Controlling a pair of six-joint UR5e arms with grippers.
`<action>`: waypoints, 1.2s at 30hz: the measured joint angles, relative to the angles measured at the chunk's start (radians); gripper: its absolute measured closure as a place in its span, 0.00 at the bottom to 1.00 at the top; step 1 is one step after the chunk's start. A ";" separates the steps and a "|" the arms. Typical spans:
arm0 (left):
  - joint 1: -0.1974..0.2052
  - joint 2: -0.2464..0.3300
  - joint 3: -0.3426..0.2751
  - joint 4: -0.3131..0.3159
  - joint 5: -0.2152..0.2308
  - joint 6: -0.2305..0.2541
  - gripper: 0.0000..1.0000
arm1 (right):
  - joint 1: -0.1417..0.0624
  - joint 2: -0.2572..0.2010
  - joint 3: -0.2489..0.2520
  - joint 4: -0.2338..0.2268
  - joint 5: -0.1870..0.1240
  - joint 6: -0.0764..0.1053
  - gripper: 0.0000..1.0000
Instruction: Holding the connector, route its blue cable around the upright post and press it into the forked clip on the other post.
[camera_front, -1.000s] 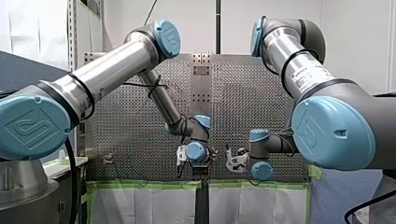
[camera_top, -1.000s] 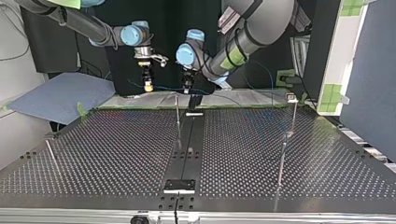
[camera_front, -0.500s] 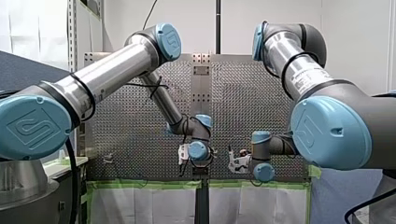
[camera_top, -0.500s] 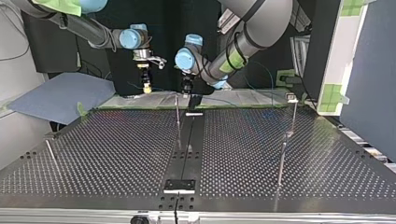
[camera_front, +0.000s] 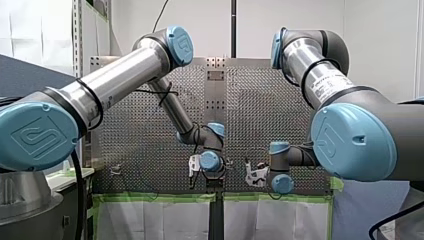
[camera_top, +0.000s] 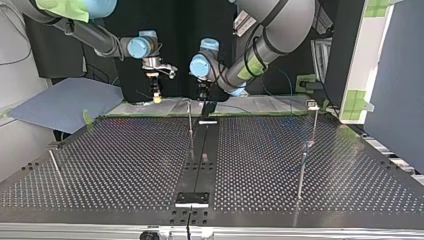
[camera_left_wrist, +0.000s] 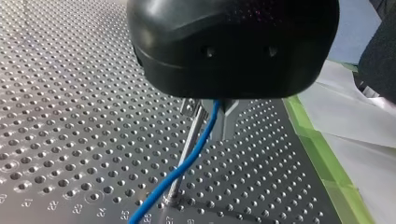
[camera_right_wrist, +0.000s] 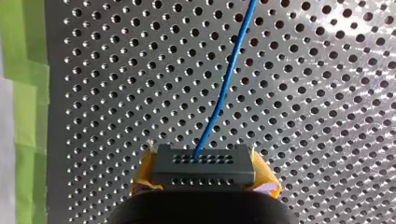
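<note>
Grey connector (camera_right_wrist: 204, 169) is gripped betw. the yellow pads (camera_right_wrist: 267, 182) of my right tool (camera_top: 156, 93), above the perforated worktop (camera_right_wrist: 116, 93) near the green tape (camera_right_wrist: 28, 93) at its edge. Blue cable (camera_right_wrist: 226, 84) is led fwd from the connector's face. At my left tool (camera_top: 204, 100) the cable is seen emerging under the black body, just beside an upright metal post (camera_left_wrist: 184, 156). Whether that tool is clenched can't be told.

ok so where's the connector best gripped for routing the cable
The connector by its two short ends, approached from behind, opposite the face the blue cable leaves: flat parallel ends, cable kept free. My right gripper holds it so.
</note>
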 joint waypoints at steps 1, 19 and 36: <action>0.002 0.000 0.000 0.000 0.003 0.000 1.00 | -0.001 0.000 -0.004 0.001 -0.003 0.001 1.00; 0.023 -0.018 0.013 0.001 0.056 -0.037 1.00 | -0.017 0.002 -0.031 0.012 -0.020 0.001 1.00; 0.048 -0.029 0.015 -0.002 0.090 -0.045 1.00 | -0.038 0.002 -0.063 0.040 -0.021 0.003 1.00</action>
